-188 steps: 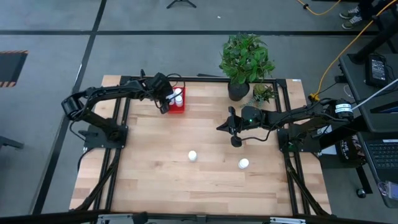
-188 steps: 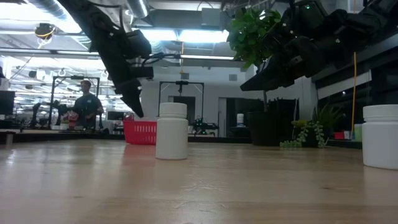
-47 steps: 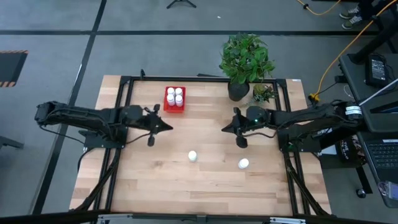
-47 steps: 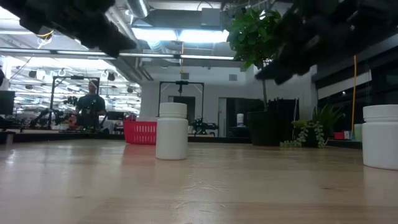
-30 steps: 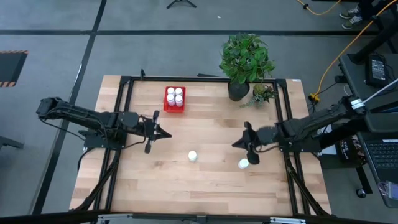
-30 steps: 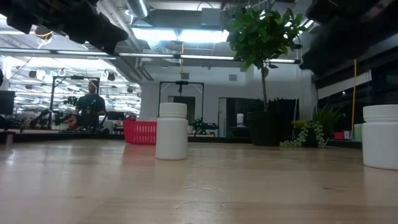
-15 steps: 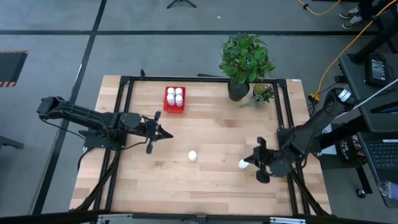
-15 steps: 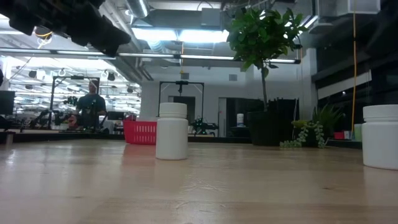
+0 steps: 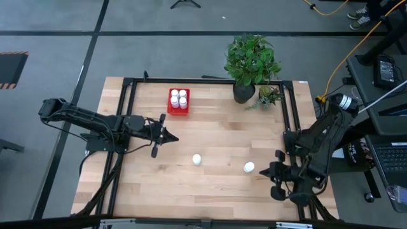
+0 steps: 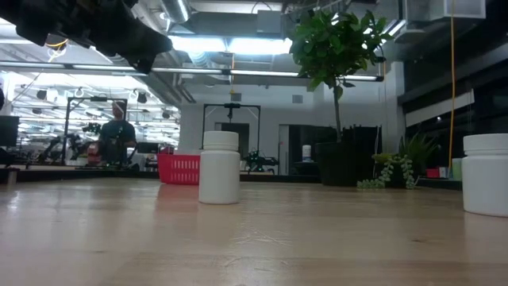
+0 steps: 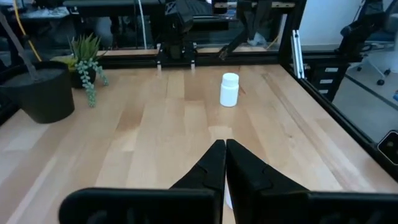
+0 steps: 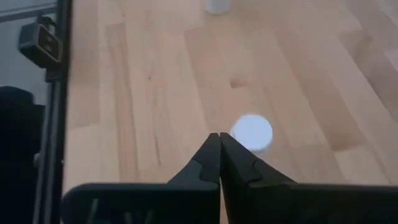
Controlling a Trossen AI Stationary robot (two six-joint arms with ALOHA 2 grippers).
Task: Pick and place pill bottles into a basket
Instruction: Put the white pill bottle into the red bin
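Observation:
The red basket [image 9: 179, 102] stands at the table's far side with several white pill bottles upright in it; it shows far off in the low view [image 10: 178, 168]. Two more pill bottles stand on their bases on the bare wood: one mid-table [image 9: 198, 159] [image 10: 219, 167], one to its right [image 9: 248, 167] [image 10: 486, 184] [image 11: 229, 89] [image 12: 252, 132]. My left gripper [image 9: 169, 137] [image 11: 224, 147] hovers shut over the table's left half, pointing right. My right gripper [image 9: 262, 171] [image 12: 219, 135] is shut, slanting down just right of the right-hand bottle, above its cap.
A leafy plant in a dark pot [image 9: 243, 92] and a small plant [image 9: 269, 95] stand at the far right. Black frame rails [image 9: 294, 121] run along both table sides. A person [image 10: 117, 135] stands in the room beyond. Bare wood lies toward the near edge.
My right gripper has swung from over the table's right middle toward the near right corner, still shut, and now points left at the right-hand bottle. Bottles and basket have not moved.

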